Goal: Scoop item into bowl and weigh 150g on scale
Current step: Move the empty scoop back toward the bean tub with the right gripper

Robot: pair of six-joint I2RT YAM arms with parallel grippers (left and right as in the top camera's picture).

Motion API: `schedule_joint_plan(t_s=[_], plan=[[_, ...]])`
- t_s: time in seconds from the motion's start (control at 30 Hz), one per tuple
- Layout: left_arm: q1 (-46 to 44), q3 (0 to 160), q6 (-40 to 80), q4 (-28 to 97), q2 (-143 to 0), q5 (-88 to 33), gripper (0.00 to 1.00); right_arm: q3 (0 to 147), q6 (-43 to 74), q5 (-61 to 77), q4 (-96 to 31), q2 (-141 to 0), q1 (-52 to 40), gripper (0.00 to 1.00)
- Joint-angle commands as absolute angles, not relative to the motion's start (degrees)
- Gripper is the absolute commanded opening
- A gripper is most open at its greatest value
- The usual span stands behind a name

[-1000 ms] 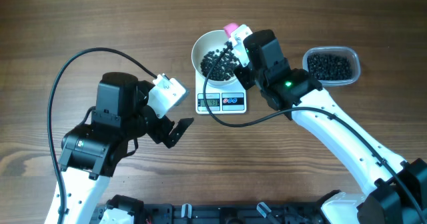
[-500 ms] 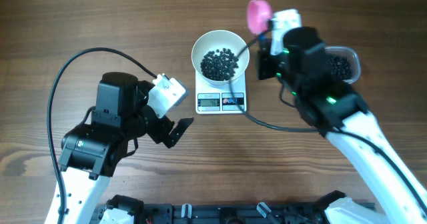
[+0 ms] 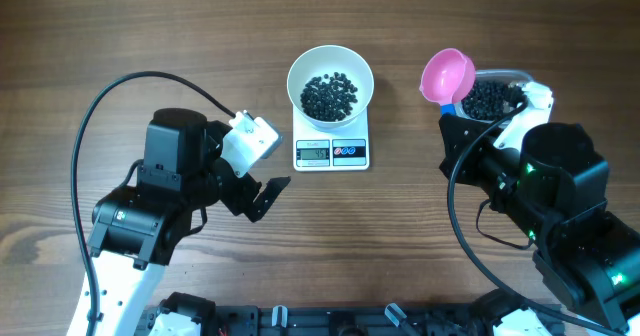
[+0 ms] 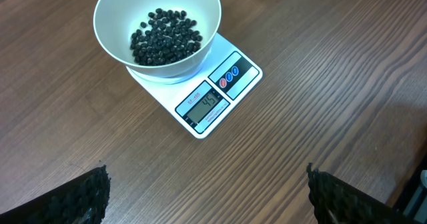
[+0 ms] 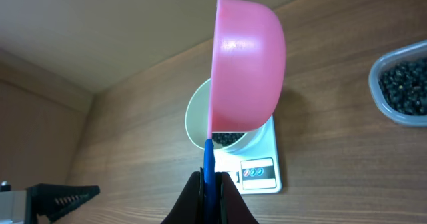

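The white bowl [image 3: 330,64] stands on the scale [image 3: 332,153] at mid-table, with a dark layer of the item [image 3: 329,95] inside. More of the item fills a clear tub [image 3: 497,100] to the right. A pink scoop [image 3: 446,75] hangs empty at the tub's left end. My right gripper [image 5: 209,184] is shut on its blue handle [image 5: 209,159]. In the right wrist view the scoop [image 5: 247,64] is turned on its side in front of the bowl [image 5: 195,117]. My left gripper [image 4: 207,187] is open over bare wood, near the scale [image 4: 220,91] and bowl [image 4: 107,14].
The left arm [image 3: 165,186] and its black cable [image 3: 110,96] take up the left side of the table. The right arm [image 3: 560,196] fills the lower right corner. A dark rail [image 3: 330,321] runs along the front edge.
The right arm has swung away from the bowl to the right, carrying the pink scoop over to the tub's left end. The left arm has not moved.
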State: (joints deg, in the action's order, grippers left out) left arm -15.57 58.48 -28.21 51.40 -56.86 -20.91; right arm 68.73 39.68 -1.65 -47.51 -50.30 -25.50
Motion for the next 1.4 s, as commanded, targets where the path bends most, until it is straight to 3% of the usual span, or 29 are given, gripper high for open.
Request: schedule_joint_plan(t_s=[0.0, 0.53, 0.6, 1.37], plan=[[-15.1, 59.8, -27.9, 51.3, -57.0, -21.4, 1.00, 69.5, 40.2, -1.9, -49.0, -50.3, -25.4, 0.04], [-15.1, 59.8, -27.9, 51.3, -57.0, -21.4, 1.00, 68.7, 40.7, -14.3, -57.4, -52.0, -25.4, 0.04], [-15.1, 59.8, -27.9, 51.3, -57.0, -21.4, 1.00, 68.5, 45.0, -16.7, -57.0, -53.1, -25.4, 0.04], [-15.1, 59.8, -27.9, 51.3, -57.0, -21.4, 1.00, 68.5, 37.5, -10.4, -51.7, -60.8, -25.4, 0.04]])
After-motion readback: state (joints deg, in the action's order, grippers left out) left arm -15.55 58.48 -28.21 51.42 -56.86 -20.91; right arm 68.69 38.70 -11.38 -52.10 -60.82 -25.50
